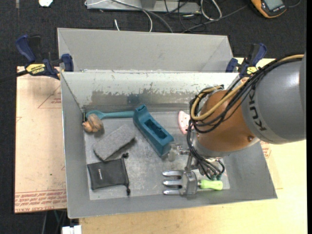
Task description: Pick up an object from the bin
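1. Nearest the lens is the arm's thick grey link (280,106), at the right edge of the frame. Below it sits the orange cover (222,126), wound with yellow and black cables (204,104).
2. From the cover the tool (191,183) points down into the lower right part of the bin (146,52), close to the front wall.
3. Under the tool lies a fork (171,182). Its silver tines point to the left and its green handle (213,185) points to the right. The tool stands at the fork's neck, between tines and handle, and touches or nearly touches it. I cannot tell whether the tool is wide or narrow, nor whether it grips the fork.
4. A teal box-like piece (153,130) lies slantwise in the middle of the bin, up and to the left of the tool.
5. A teal spoon-like tool, with a separate lumpy brown object beside its left end, lies along the back wall at the upper left of the floor.
6. A grey block (114,145) lies below the spoon-like tool, and a black pouch (107,174) lies at the lower left.
7. A pink thing (183,122) shows beside the orange cover and is partly hidden by it.
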Controlling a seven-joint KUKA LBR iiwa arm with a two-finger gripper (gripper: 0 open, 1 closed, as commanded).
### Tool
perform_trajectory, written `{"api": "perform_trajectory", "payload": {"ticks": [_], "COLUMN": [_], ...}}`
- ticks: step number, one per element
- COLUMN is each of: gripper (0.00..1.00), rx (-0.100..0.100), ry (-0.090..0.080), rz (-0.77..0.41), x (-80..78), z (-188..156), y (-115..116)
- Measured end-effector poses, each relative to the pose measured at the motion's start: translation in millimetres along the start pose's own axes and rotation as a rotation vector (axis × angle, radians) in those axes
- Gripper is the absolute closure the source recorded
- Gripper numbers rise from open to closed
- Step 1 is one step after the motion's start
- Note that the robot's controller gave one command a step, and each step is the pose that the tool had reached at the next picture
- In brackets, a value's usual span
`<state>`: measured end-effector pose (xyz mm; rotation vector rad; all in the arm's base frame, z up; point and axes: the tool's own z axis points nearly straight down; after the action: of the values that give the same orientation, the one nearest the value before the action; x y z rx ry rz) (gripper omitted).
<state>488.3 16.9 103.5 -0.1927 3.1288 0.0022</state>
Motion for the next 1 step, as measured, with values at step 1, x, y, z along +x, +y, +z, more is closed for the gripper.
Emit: {"api": "perform_trajectory", "payload": {"ticks": [1], "gripper": [0.00], "rx": [-0.002], "ry": [0.004], "rz": [0.021], "x": [1.5], "z": [16.9], "y": [-17.2]}}
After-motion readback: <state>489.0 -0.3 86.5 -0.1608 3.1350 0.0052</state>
